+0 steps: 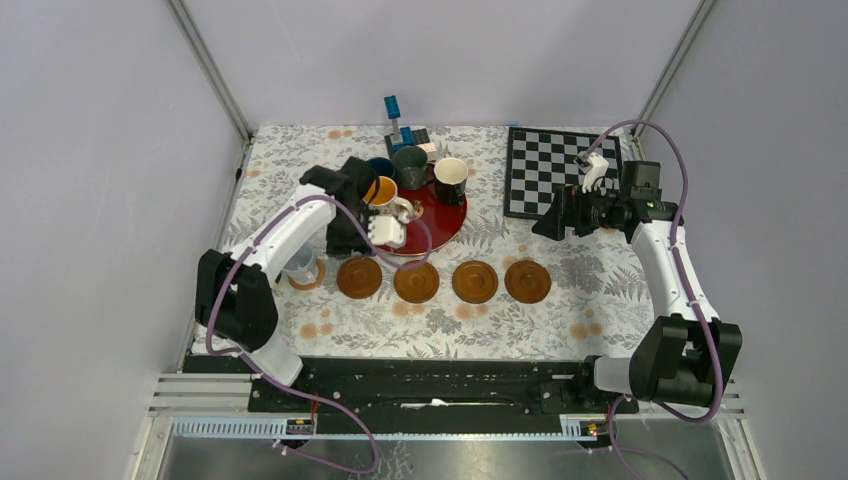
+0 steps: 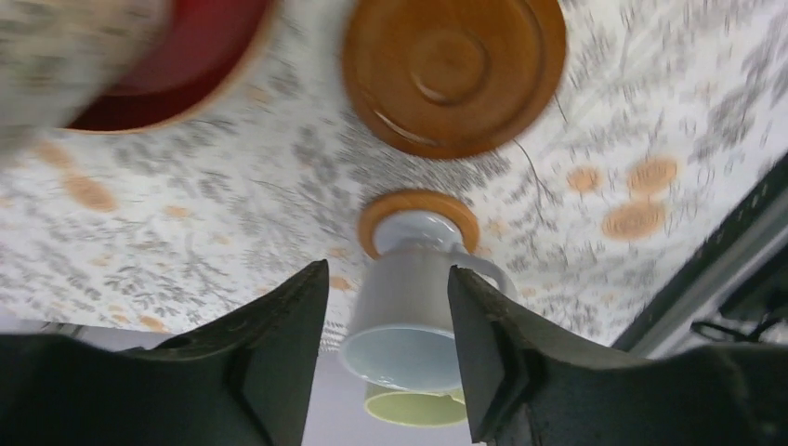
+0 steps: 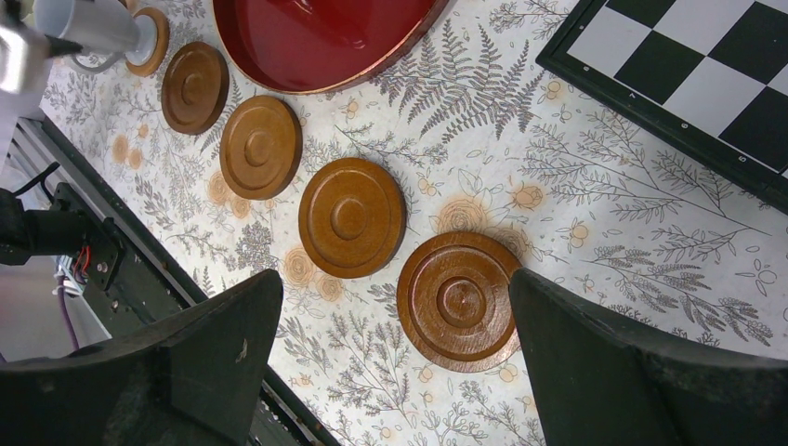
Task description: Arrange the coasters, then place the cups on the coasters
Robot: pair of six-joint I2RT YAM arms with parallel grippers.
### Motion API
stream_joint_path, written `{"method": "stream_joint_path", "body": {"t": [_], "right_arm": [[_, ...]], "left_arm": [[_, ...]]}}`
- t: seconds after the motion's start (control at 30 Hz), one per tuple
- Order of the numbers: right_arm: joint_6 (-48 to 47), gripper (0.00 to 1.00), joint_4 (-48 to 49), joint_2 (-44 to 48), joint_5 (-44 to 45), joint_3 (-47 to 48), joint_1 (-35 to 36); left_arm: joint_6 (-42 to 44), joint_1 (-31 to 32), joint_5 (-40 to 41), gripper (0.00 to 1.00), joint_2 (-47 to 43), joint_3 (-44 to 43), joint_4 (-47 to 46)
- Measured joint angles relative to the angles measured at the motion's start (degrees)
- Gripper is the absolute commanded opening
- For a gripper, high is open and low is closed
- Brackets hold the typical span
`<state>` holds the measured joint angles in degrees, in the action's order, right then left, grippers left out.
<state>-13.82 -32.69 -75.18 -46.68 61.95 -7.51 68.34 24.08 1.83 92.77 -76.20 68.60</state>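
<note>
A light blue cup (image 2: 409,325) stands on a coaster (image 2: 418,206) at the left end of the row, and a pale green cup (image 2: 413,409) shows just behind it. My left gripper (image 2: 387,269) is open, its fingers to the right of the blue cup. Several empty coasters (image 1: 359,277) (image 1: 416,281) (image 1: 474,281) (image 1: 527,281) lie in a row. The patterned cup (image 1: 382,193), dark blue cup (image 1: 380,167), grey-green cup (image 1: 409,165) and black cup (image 1: 450,180) stand on the red tray (image 1: 445,222). My right gripper (image 3: 395,274) hangs open behind the rightmost coaster (image 3: 460,302).
A black and white chessboard (image 1: 563,170) lies at the back right. A blue upright object (image 1: 393,110) stands behind the tray. A black rail (image 1: 440,380) runs along the near edge, and grey walls close in the left, right and back sides.
</note>
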Motion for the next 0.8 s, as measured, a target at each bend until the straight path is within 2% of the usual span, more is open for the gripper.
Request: {"method": "stream_joint_path", "body": {"t": [0.07,0.13,0.17,0.3,0.43,0.57,0.7,0.8], "right_arm": [[0.0,0.98,0.0,-0.3,-0.2,0.0,0.0],[0.0,0.98,0.0,-1.0,-0.3,0.0,0.3],[0.0,0.98,-0.1,-1.6,-0.3,0.1,0.5],[-0.1,0.98,-0.9,-4.3,0.9,2.1,3.2],[0.0,0.98,-1.2,-7.3,3.2,6.2,8.6],[0.2,0.99,0.2,-11.9,5.8,11.5,15.5],[0.9,0.99,2.3,-17.6,8.9,16.9,22.7],[1.6,0.99,4.4,-22.4,11.5,21.2,27.7]], "left_arm": [[-3.5,0.0,-3.5,0.70,1.0,-5.8,0.3],[-7.3,0.0,-6.4,0.92,2.2,-10.7,0.0],[-8.7,-0.1,-7.8,0.98,2.7,-12.5,-0.4],[-19.0,-1.2,-14.1,0.99,4.2,-18.5,-3.0],[-31.3,-5.8,-22.1,0.99,4.4,-21.6,-8.2],[-45.2,-13.9,-30.4,0.99,4.2,-22.0,-15.6],[-58.9,-21.7,-32.2,0.99,4.1,-21.9,-21.1],[-65.4,-26.7,-34.1,0.99,4.0,-21.9,-22.1]]}}
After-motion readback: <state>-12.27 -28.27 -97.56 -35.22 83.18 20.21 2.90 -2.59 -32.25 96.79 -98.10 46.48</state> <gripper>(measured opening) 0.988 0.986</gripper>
